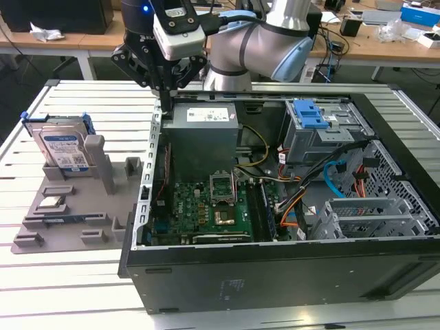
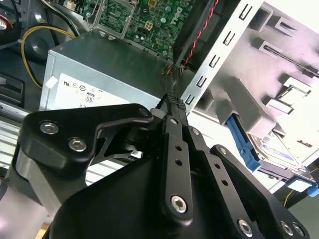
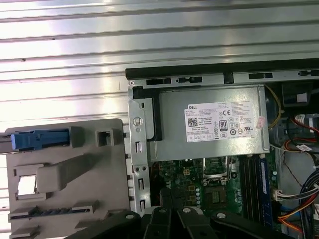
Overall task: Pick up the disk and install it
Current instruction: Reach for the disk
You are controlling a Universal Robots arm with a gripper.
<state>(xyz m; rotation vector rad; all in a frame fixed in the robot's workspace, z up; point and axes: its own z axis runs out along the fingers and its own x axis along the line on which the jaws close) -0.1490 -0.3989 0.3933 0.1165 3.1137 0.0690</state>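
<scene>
Your hand (image 1: pixel 164 104) is hovering over the computer case (image 1: pixel 275 275) wall beside the power supply (image 1: pixel 203 141), fingers together, gripping nothing. The disk (image 1: pixel 62 148) is standing upright in the grey holder (image 1: pixel 72 220) on the table (image 1: pixel 75 292), at the exterior view's left, apart from your hand.

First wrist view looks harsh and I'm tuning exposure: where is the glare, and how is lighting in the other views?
First wrist view: the slatted metal table glares in bright bands. Exterior view: even light on the table, shadow inside the computer case. Second wrist view: the gripper looks dark against the bright case wall.
</scene>
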